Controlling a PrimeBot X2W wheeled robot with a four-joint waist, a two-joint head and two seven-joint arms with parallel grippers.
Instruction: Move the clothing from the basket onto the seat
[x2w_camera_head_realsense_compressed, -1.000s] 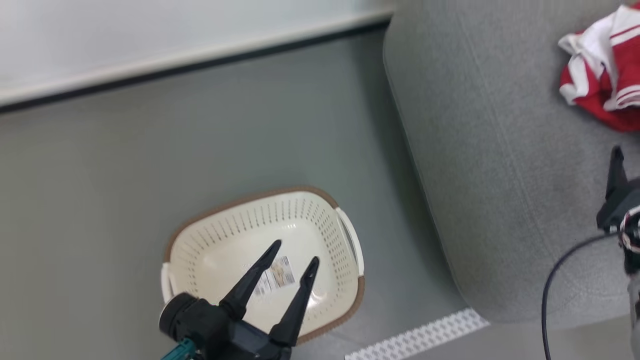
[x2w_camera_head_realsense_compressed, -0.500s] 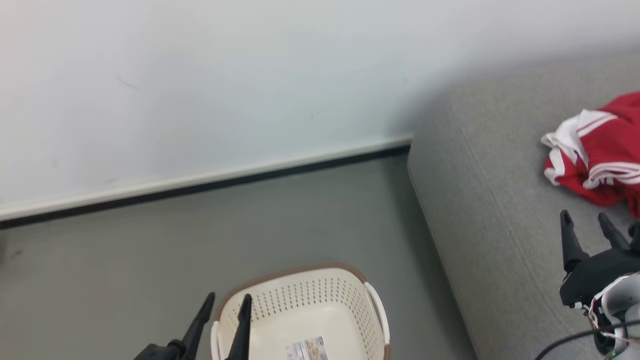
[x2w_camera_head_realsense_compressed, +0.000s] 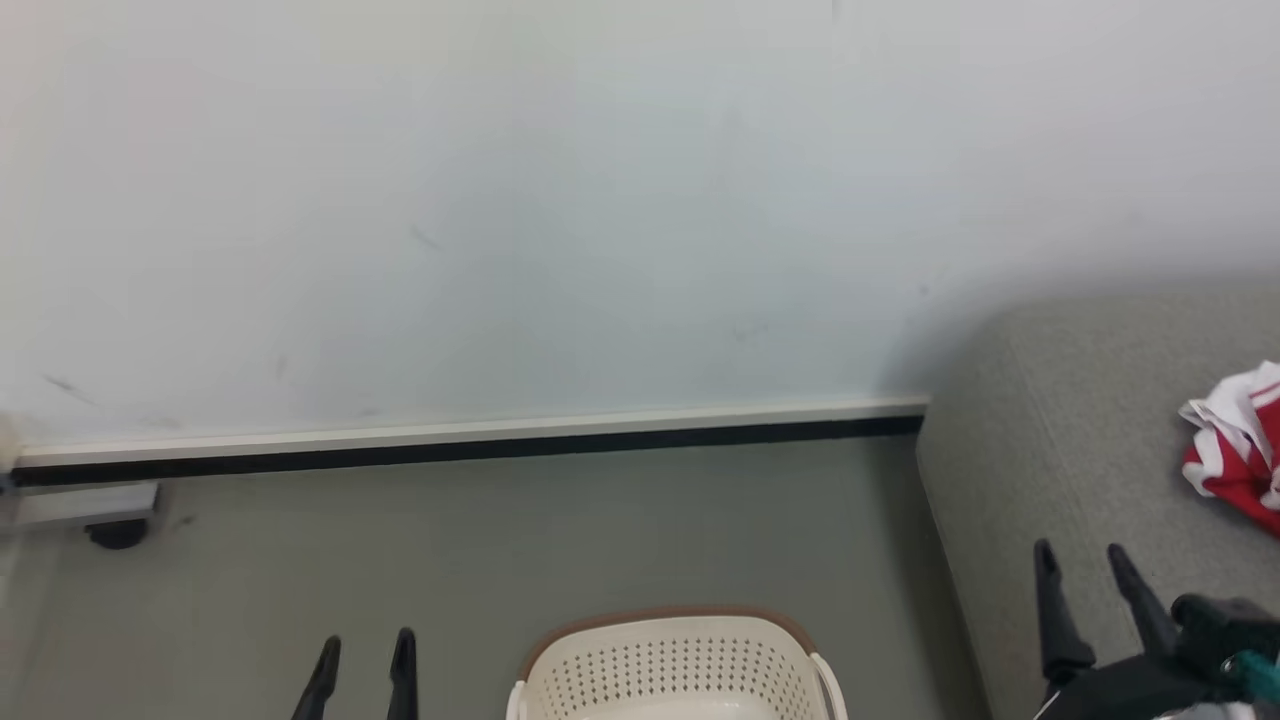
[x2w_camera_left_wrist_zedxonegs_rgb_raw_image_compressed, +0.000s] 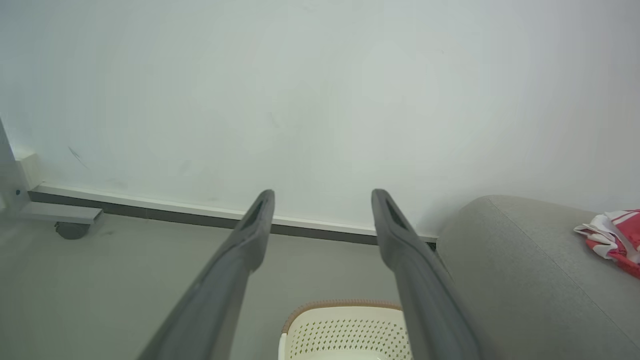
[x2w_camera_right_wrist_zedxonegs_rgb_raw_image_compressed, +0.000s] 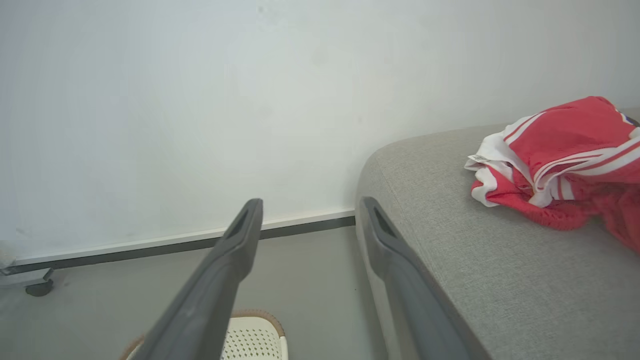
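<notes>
- Left claw (x2w_camera_head_realsense_compressed: 367, 652): fingers spread apart, nothing between them, holding nothing. Tips poke up at the bottom edge of the head view, over the floor (x2w_camera_head_realsense_compressed: 600, 530), left of the basket (x2w_camera_head_realsense_compressed: 668, 614) and apart from it.
- Right claw (x2w_camera_head_realsense_compressed: 1082, 562): fingers also spread, empty. It sits at the lower right of the head view, over the near left part of the seat (x2w_camera_head_realsense_compressed: 1050, 450). Can't tell whether it touches the fabric.
- Clothing (x2w_camera_right_wrist_zedxonegs_rgb_raw_image_compressed: 560, 155): red with white bands and thin white stripes, a crumpled heap lying on top of the seat. In the head view it is cut off by the right edge. It is farther right and farther back on the cushion than my right claw, with bare grey fabric between them.
- Basket: cream with a brown rim, standing on the floor just beside the seat's left side, with a strip of floor between them. I can see its far rim, perforated wall and both white handles. The bottom is cut off by the frame, so I can't tell what's inside.
- Seat: grey woven cushion with a rounded corner, its far end close to the wall (x2w_camera_head_realsense_compressed: 600, 200).
- Baseboard (x2w_camera_head_realsense_compressed: 470, 438): white strip over a dark strip, running along the wall as far as the seat.
- Far left by the wall: a grey metal bar (x2w_camera_head_realsense_compressed: 85, 502) on a dark caster (x2w_camera_head_realsense_compressed: 115, 536).
</notes>
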